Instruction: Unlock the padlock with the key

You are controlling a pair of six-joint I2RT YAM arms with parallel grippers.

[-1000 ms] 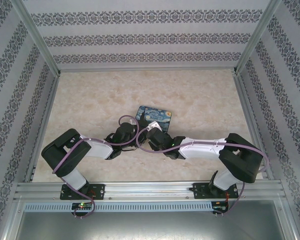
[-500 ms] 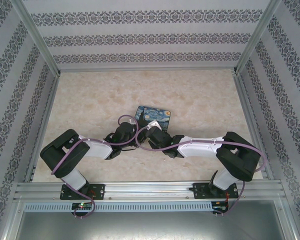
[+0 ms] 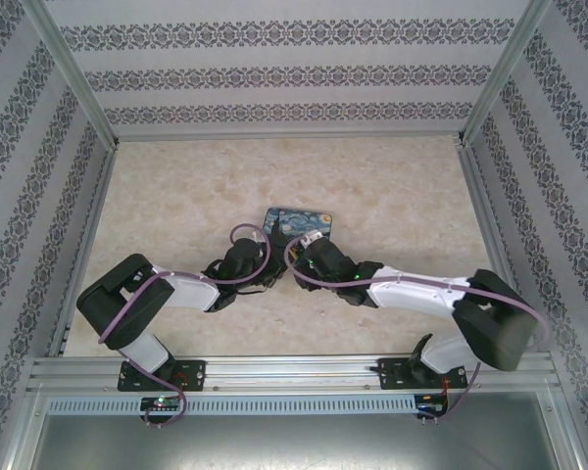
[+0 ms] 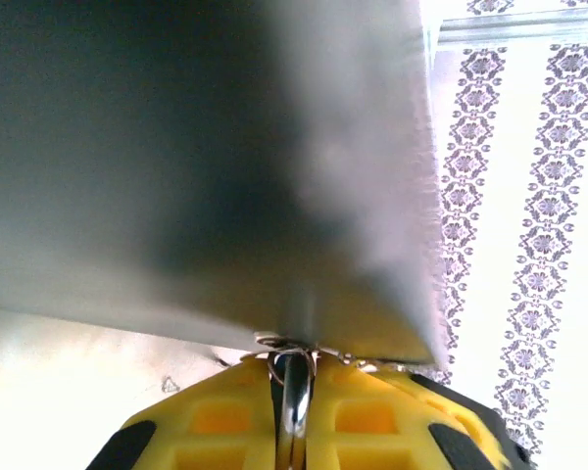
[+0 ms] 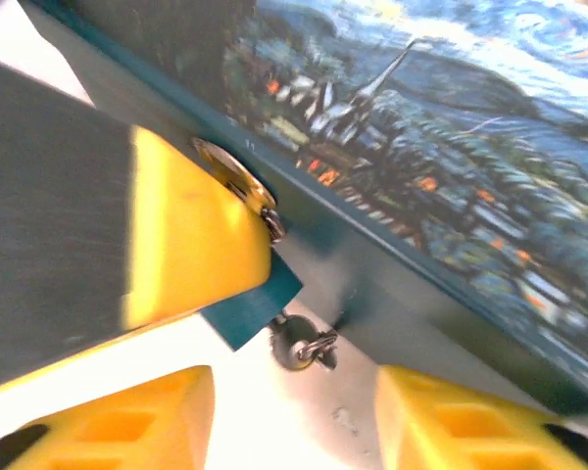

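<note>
- Marble-look worktop (image 3: 176, 186) inside a metal frame, with patterned walls (image 3: 274, 73) on three sides.
- Box (image 3: 311, 217) with a starry-night print lies flat mid-worktop. Both arms reach in to its near edge.
- Left pincer (image 4: 292, 380) is at the box's near side, its yellow fingers pressed together on the padlock. A silvery metal strip shows in the slit between them.
- Padlock (image 5: 253, 302): a teal corner pokes out below a left finger (image 5: 191, 235), close against the box's near side wall.
- Metal bit (image 5: 299, 346), small, silvery and ringed, sits just beside that teal corner at the foot of the box's side. I cannot tell which part it is.
- Right pincer (image 5: 292, 382) is spread and grips nothing, near the box's near side. The metal bit lies just ahead of its gap.
</note>
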